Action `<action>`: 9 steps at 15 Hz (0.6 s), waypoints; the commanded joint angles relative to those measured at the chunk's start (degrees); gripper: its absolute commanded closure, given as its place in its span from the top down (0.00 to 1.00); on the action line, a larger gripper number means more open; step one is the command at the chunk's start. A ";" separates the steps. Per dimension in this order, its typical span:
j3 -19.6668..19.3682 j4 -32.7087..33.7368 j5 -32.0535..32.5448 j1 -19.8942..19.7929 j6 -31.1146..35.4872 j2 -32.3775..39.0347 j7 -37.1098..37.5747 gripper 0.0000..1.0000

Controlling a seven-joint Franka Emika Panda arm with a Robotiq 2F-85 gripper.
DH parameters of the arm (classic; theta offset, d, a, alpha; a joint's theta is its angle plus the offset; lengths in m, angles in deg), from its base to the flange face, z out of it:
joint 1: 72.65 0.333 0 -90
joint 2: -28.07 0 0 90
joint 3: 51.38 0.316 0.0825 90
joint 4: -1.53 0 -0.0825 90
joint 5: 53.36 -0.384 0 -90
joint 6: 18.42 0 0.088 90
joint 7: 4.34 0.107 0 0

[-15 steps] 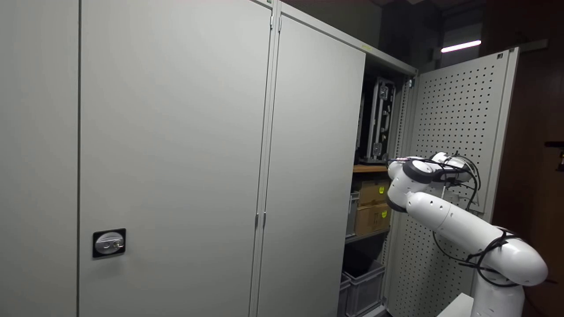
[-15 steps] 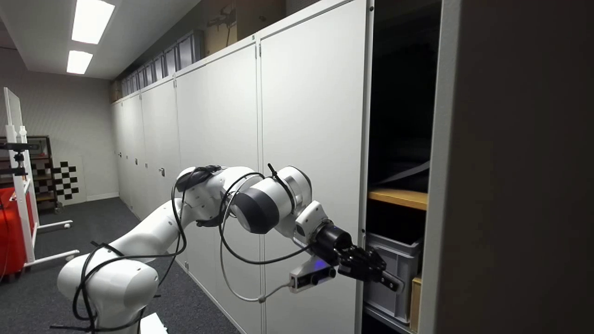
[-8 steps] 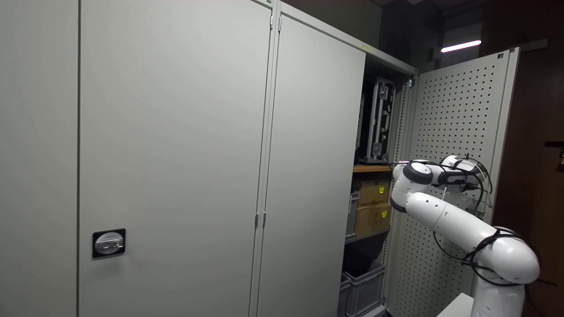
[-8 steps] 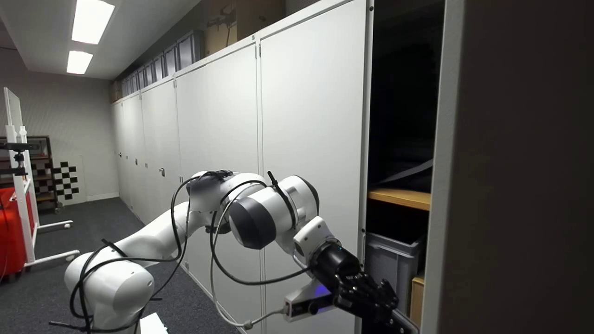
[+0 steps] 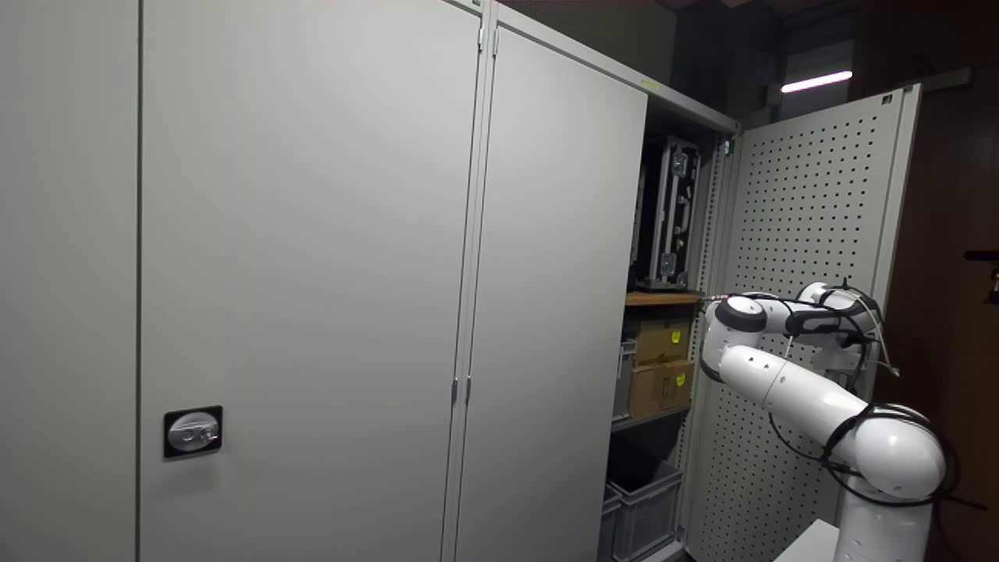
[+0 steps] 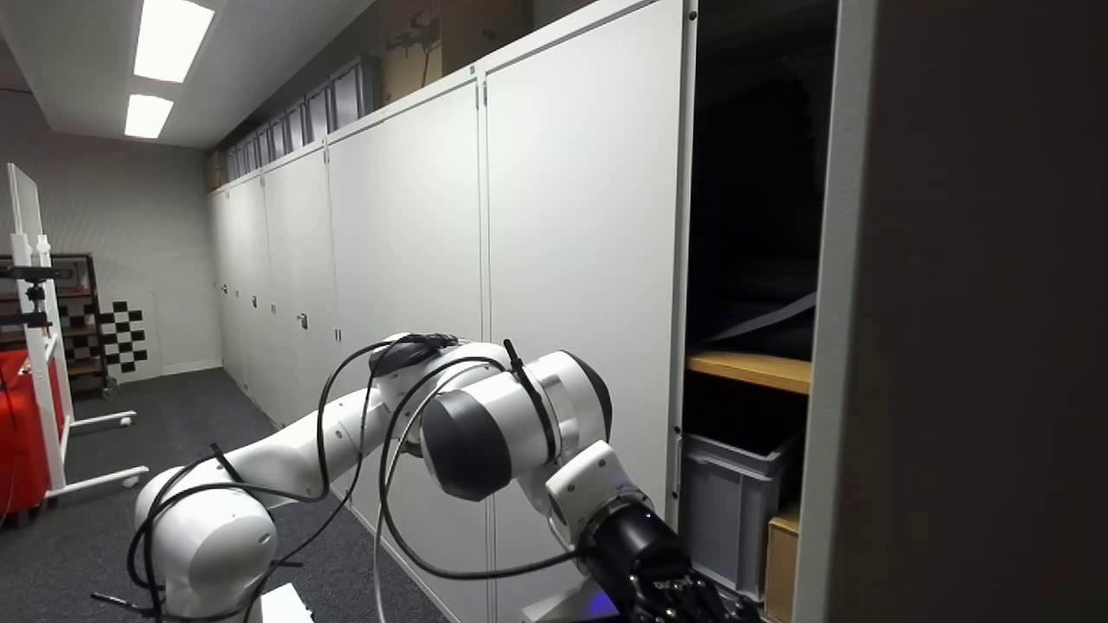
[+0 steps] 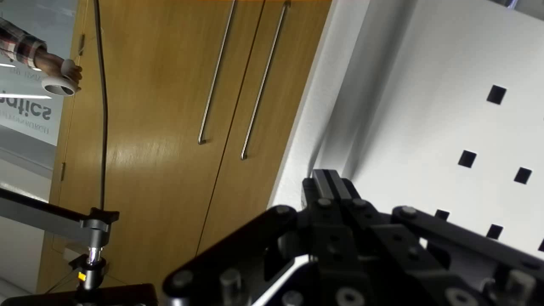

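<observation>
One second on, brought lower and farther out along the perforated cabinet door (image 5: 804, 207), now slightly wider open and baring more of the wooden shelf (image 6: 751, 370) and grey crate (image 6: 727, 510). Closed at the jaws with nothing between, set just beside the door's folded edge; whether touching, cannot tell. Means a wider way in, probably by pushing

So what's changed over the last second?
The outer end of the white jointed robot arm has moved down and rightward in both exterior views, taking its shut black two-fingered end effector along; the grey perforated metal door swung slightly wider open. Nothing was grasped or released. The grey plastic crate and brown cardboard boxes stayed put.
</observation>
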 commanded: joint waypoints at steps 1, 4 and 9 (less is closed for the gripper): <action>-0.46 2.12 -0.83 -2.28 0.00 0.96 0.00 0.00; -0.13 3.36 -0.50 -3.45 -0.01 0.02 0.00 0.00; 0.68 5.64 -0.13 -5.99 0.00 -0.34 0.00 0.00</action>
